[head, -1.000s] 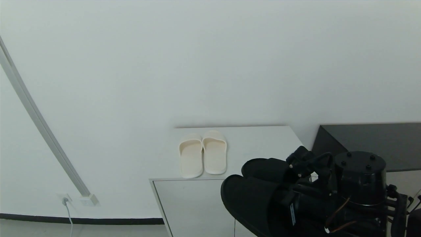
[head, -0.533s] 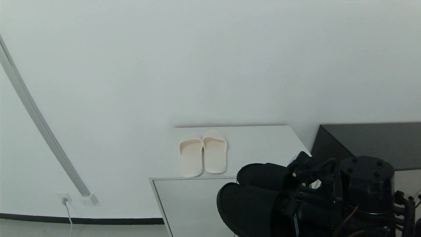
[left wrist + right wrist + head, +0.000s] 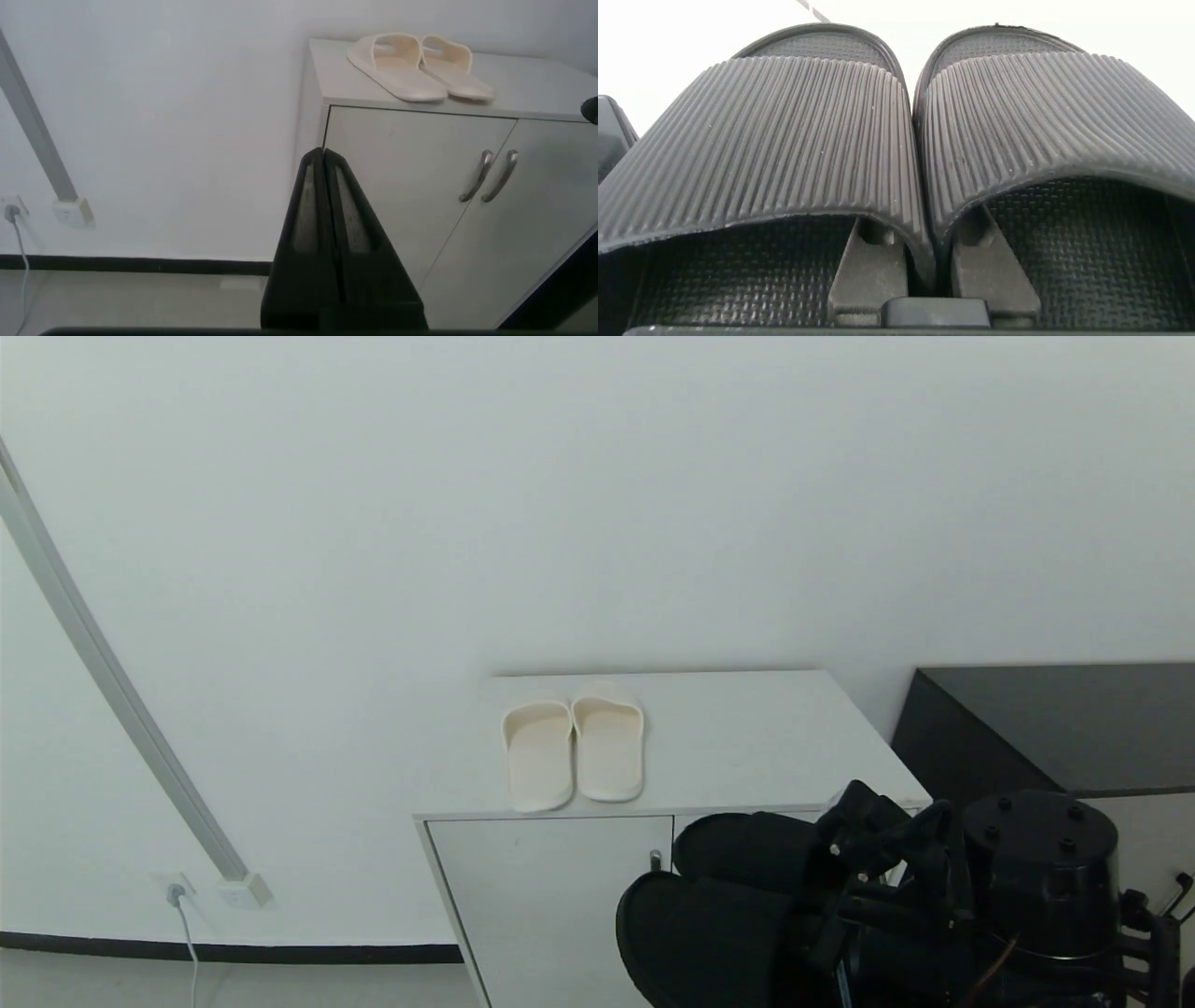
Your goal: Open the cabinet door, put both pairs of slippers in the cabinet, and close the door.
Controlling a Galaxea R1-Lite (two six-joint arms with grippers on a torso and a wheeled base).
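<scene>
The black slippers [image 3: 719, 896] are held side by side in front of the cabinet [image 3: 747, 737], low before its right door and off the floor. The right gripper [image 3: 924, 233] holds them: its 2 fingers [image 3: 868, 271] each sit under 1 ribbed strap and pinch the 2 inner walls together. The cream slippers [image 3: 571, 751] lie as a pair on the cabinet's top, toward its left end and near the front edge, toes toward the wall. Both doors [image 3: 551, 896] are closed, with 2 metal handles [image 3: 486, 175] side by side at the middle. The left gripper [image 3: 324, 159] is pressed together on nothing, low and in front of the cabinet's left corner. A dark table [image 3: 1055, 709] stands just right of the cabinet; a wall socket [image 3: 173, 893] with a plug sits low on the left.
</scene>
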